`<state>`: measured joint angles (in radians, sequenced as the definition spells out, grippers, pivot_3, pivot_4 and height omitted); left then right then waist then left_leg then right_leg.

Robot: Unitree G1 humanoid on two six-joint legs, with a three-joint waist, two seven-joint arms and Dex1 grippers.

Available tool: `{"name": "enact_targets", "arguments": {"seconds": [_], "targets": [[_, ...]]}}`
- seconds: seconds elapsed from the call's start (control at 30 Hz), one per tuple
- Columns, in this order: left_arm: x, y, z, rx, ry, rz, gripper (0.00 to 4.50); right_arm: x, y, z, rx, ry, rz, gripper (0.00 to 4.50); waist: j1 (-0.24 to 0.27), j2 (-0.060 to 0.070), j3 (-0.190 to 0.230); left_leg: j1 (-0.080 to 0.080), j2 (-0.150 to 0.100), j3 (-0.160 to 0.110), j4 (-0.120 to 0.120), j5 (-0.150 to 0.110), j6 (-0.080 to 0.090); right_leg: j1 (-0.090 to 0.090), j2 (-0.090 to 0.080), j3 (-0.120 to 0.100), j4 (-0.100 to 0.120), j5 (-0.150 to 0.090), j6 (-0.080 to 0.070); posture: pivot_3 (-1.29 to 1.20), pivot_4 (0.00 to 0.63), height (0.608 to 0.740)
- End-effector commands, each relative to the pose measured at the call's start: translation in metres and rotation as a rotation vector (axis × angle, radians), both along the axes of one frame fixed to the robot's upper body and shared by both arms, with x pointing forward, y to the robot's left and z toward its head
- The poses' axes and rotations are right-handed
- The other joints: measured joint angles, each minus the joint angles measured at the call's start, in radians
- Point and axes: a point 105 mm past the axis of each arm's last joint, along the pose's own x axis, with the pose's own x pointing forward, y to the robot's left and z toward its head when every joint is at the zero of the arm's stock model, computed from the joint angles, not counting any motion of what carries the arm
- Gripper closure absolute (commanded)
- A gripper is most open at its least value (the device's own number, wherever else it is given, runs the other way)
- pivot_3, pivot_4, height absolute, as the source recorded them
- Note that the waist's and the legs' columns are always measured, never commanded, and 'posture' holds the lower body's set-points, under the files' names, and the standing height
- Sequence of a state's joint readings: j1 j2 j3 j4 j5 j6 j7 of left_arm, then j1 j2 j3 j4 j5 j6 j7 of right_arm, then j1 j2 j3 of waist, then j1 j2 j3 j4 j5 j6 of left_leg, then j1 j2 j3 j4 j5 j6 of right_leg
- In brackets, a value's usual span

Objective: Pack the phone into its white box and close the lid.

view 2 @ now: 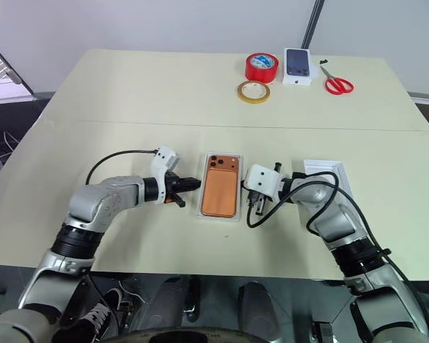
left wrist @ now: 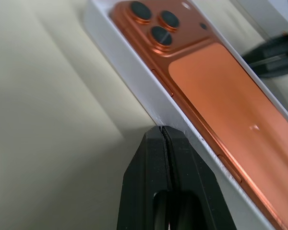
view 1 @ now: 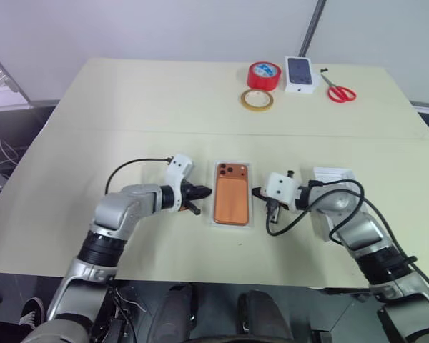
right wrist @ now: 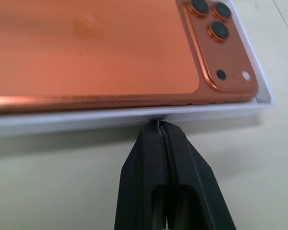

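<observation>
**Phone in box, lid off**

The counter (view 1: pixel 129 107) is seen carrying the white box (view 1: pixel 232 224) near centre, with the phone (view 1: pixel 232 196) laid inside, back up. Closed jaws are pressed against its sides: left gripper (view 1: pixel 202 191), right gripper (view 1: pixel 257 192). The lid (view 1: pixel 334 174) is seen right.

1. the phone (right wrist: pixel 91 48) has a smooth, satin orange-copper back that looks like metal or frosted glass, with a soft sheen; its camera lenses are glossy dark glass.
2. the white box (left wrist: pixel 149 91) looks like smooth matt card.
3. the table (view 1: pixel 129 107) is a matt, pale cream surface, smooth.
4. the left gripper (left wrist: pixel 164 136) and right gripper (right wrist: pixel 158 127) have black plastic fingers, matt and slightly grainy.
5. the red tape roll (view 1: pixel 264 74) looks glossy.
</observation>
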<state>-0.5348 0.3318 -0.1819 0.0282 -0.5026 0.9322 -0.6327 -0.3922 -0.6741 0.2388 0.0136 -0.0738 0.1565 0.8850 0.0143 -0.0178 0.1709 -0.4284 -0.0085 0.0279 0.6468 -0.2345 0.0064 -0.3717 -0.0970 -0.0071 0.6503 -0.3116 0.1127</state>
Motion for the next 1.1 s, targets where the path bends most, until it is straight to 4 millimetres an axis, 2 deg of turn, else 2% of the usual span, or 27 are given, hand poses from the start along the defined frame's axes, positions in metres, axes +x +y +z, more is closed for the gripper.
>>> {"name": "enact_targets", "arguments": {"seconds": [0.03, 0.17, 0.3, 0.5, 0.7, 0.87, 0.97, 1.1], "targets": [[-0.015, -0.052, 0.012, -0.07, -0.022, -0.18, 4.45, 0.0, -0.013, 0.016, -0.017, -0.058, 0.009, 4.46, 0.003, 0.0, 0.0, 0.0, 0.0, 0.0, 0.001, 0.0, 0.0, 0.0, 0.0, 0.0, 0.0, 0.0, 0.0, 0.0, 0.15, 0.728], [-0.014, -0.072, 0.01, -0.053, -0.057, -0.228, 4.45, -0.006, -0.032, 0.016, -0.046, -0.035, -0.018, 4.46, -0.002, 0.0, 0.0, -0.001, -0.001, 0.0, 0.001, 0.0, 0.001, 0.0, 0.0, 0.0, -0.001, 0.0, 0.0, 0.0, 0.15, 0.728], [0.0, -0.083, 0.018, -0.083, -0.068, -0.228, 4.45, -0.017, -0.051, 0.015, -0.086, -0.013, -0.035, 4.46, 0.001, 0.001, 0.0, 0.0, 0.0, 0.0, 0.001, 0.0, 0.001, 0.001, 0.001, -0.001, 0.0, 0.0, 0.0, 0.0, 0.15, 0.728], [-0.006, -0.101, 0.015, -0.088, -0.073, -0.29, 4.45, -0.031, -0.07, 0.013, -0.119, 0.016, -0.082, 4.46, 0.0, 0.001, 0.0, 0.0, 0.0, 0.0, 0.001, 0.0, 0.001, 0.001, 0.001, -0.001, 0.0, 0.0, 0.001, 0.0, 0.15, 0.728], [-0.012, -0.105, 0.011, -0.087, -0.073, -0.317, 4.45, -0.031, -0.08, 0.013, -0.125, 0.013, -0.124, 4.46, -0.001, 0.001, 0.0, 0.0, 0.0, 0.0, 0.002, 0.0, 0.002, 0.002, 0.001, -0.001, 0.0, 0.0, 0.001, 0.0, 0.15, 0.728], [-0.009, -0.103, 0.009, -0.081, -0.081, -0.299, 4.45, -0.033, -0.082, 0.013, -0.135, 0.012, -0.126, 4.46, 0.0, 0.001, 0.0, 0.0, 0.0, 0.0, 0.002, 0.0, 0.001, 0.002, 0.001, -0.001, 0.0, 0.0, 0.001, 0.0, 0.15, 0.728], [0.003, -0.095, 0.011, -0.077, -0.114, -0.235, 4.45, -0.035, -0.09, 0.011, -0.156, 0.018, -0.138, 4.46, 0.001, 0.001, 0.0, 0.0, 0.0, 0.0, 0.002, 0.0, 0.001, 0.002, 0.001, -0.001, 0.0, 0.0, 0.001, 0.0, 0.15, 0.728], [0.006, -0.085, 0.01, -0.073, -0.127, -0.202, 4.45, -0.034, -0.1, 0.012, -0.169, 0.018, -0.161, 4.46, -0.001, 0.001, 0.0, 0.0, 0.0, 0.0, 0.002, 0.0, 0.001, 0.002, 0.001, -0.001, 0.0, 0.0, 0.001, 0.0, 0.15, 0.728]]}}
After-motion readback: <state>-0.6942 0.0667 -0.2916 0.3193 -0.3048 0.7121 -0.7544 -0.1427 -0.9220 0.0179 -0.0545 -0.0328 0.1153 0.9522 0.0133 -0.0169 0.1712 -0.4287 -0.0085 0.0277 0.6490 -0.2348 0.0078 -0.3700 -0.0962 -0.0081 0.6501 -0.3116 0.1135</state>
